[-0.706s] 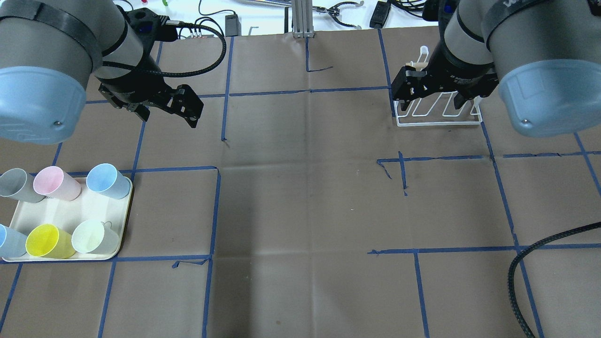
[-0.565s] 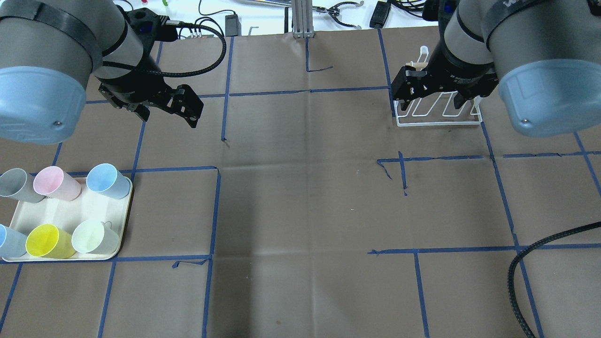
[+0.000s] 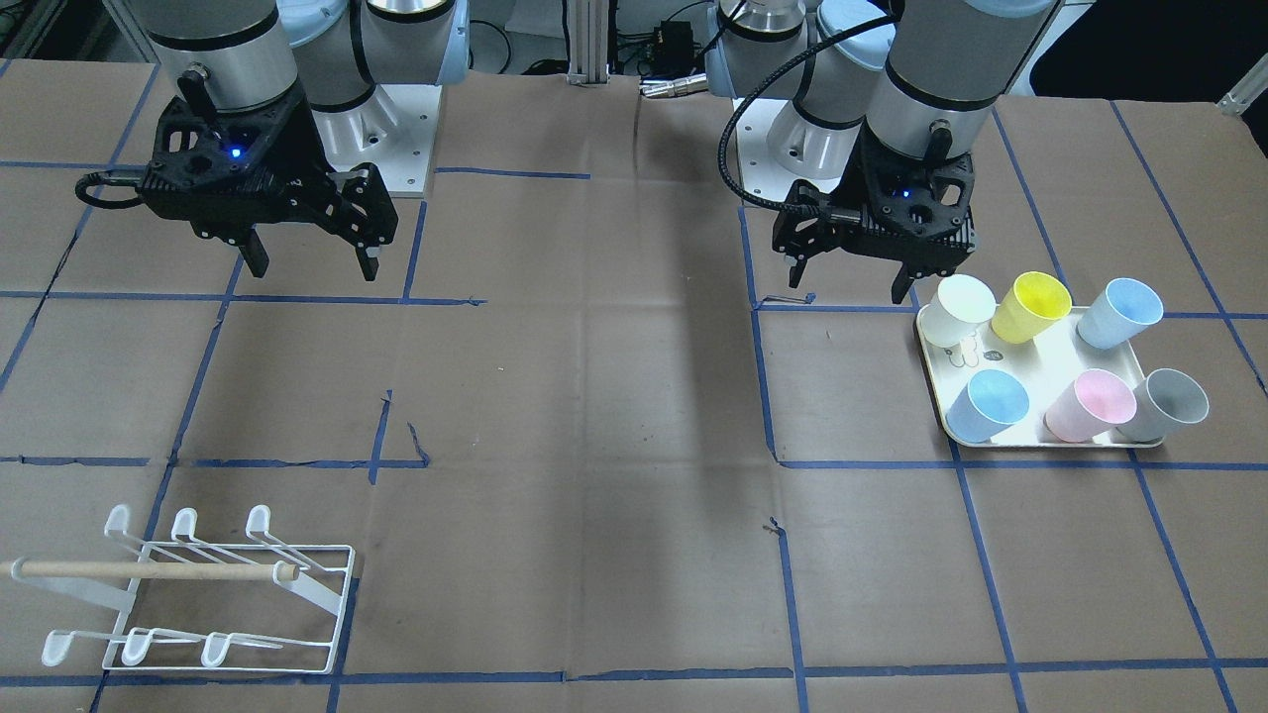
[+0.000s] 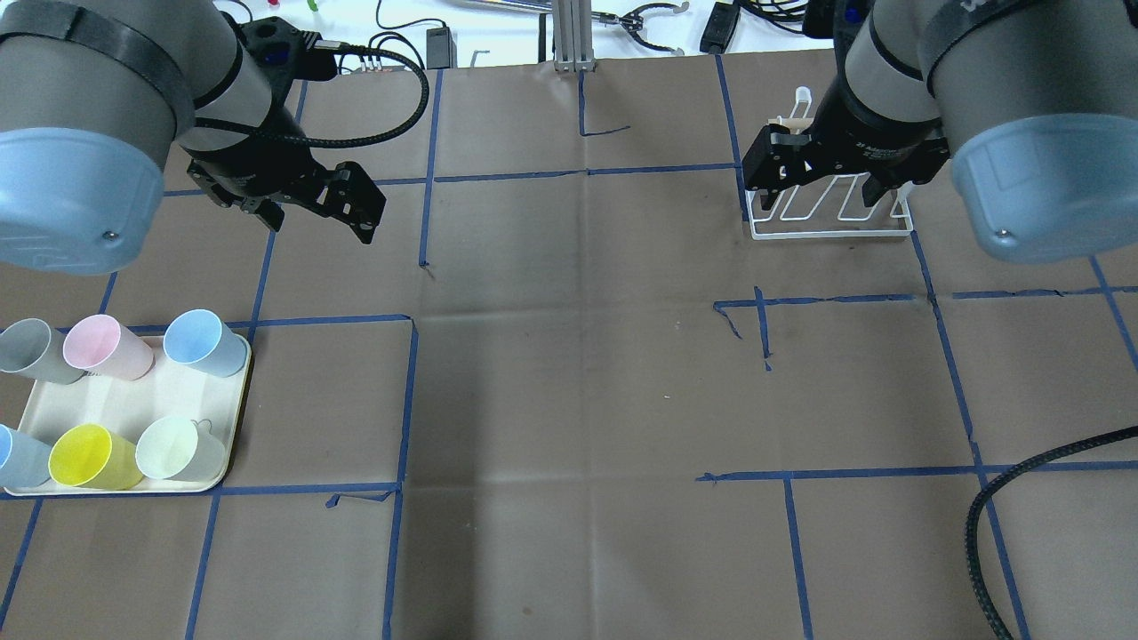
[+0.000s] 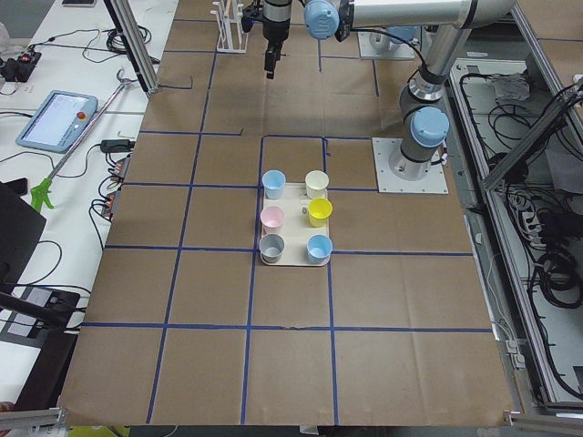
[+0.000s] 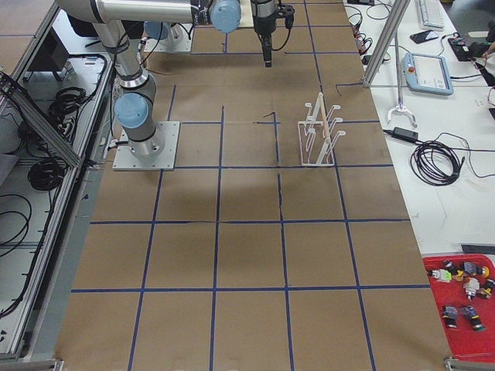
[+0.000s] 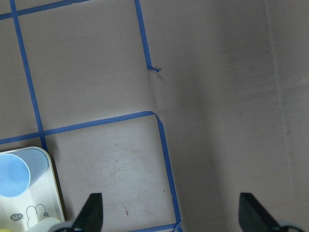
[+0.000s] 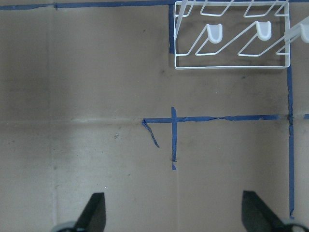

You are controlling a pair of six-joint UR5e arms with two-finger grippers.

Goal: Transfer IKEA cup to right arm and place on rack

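Note:
Several IKEA cups stand on a cream tray [image 4: 133, 391] at the table's left front: grey [image 4: 27, 348], pink [image 4: 102, 345], blue [image 4: 203, 342], yellow [image 4: 84, 455] and white [image 4: 173, 449]. My left gripper [image 4: 316, 222] hangs open and empty above the table, beyond the tray; in its wrist view a blue cup [image 7: 17, 174] shows at lower left. The white wire rack [image 4: 836, 236] with its wooden dowel [image 3: 149, 569] stands at the far right. My right gripper [image 4: 818, 191] hovers open and empty over bare table short of the rack, and the rack [image 8: 227, 67] lies at the top of its wrist view.
A black ribbed hose [image 4: 987, 507] loops over the table's right front. An aluminium post [image 4: 569, 36] stands at the far edge amid cables. Blue tape lines grid the brown table cover. A red tray of small parts [image 6: 464, 290] sits off the table.
The right arm has barely moved. The left gripper has barely moved. Both grippers stay open and empty.

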